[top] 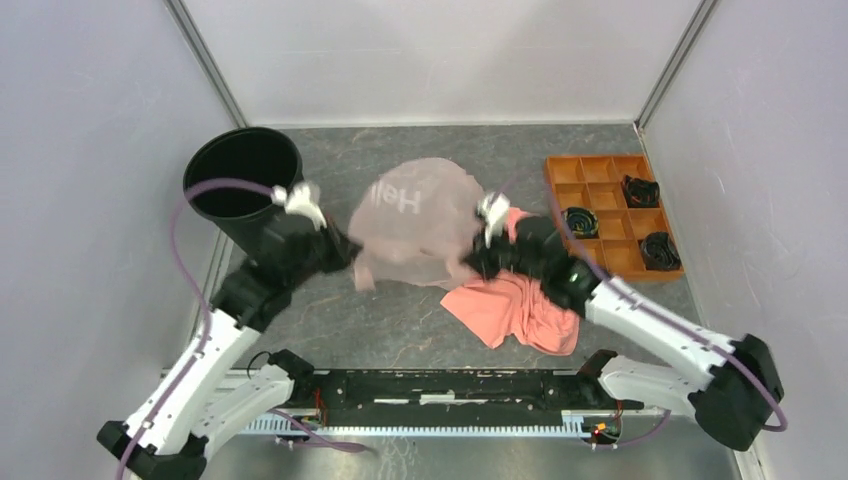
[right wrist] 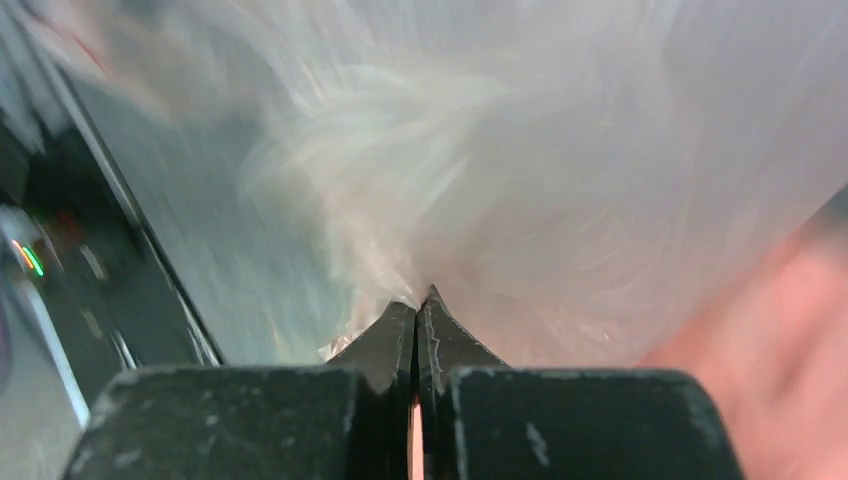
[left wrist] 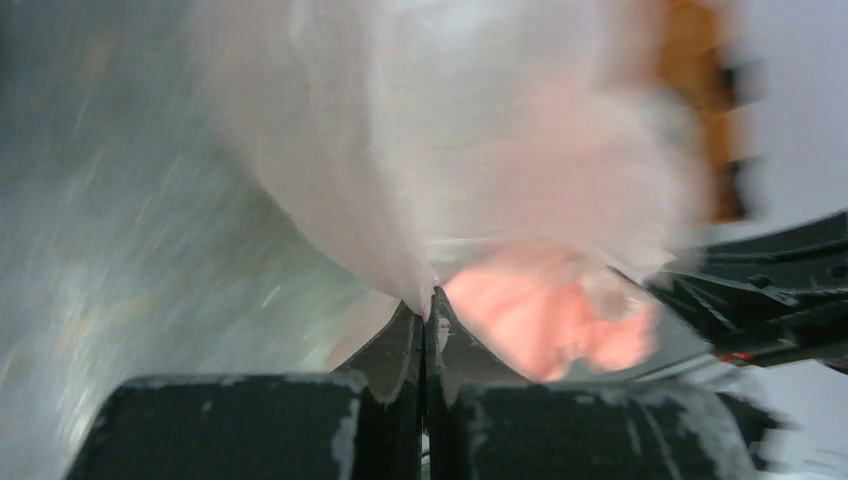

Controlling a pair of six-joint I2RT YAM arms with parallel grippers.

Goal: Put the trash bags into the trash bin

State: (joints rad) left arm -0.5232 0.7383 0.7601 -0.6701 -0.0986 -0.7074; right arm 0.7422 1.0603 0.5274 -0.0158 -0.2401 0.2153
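Note:
The pale pink translucent trash bag [top: 415,222] hangs stretched between my two grippers above the table's middle, white lettering on top. My left gripper [top: 352,252] is shut on the bag's left edge, just right of the black trash bin [top: 243,172], which leans at the back left. My right gripper [top: 470,262] is shut on the bag's right edge. In the left wrist view the bag [left wrist: 450,130] billows up from the pinched fingertips [left wrist: 428,305]. The right wrist view shows the film [right wrist: 560,180] bunched where the fingertips [right wrist: 420,300] meet.
A coral-orange cloth [top: 515,305] lies crumpled under my right arm. An orange compartment tray [top: 600,190] with black coiled items sits at the back right. Grey walls close in the table on three sides.

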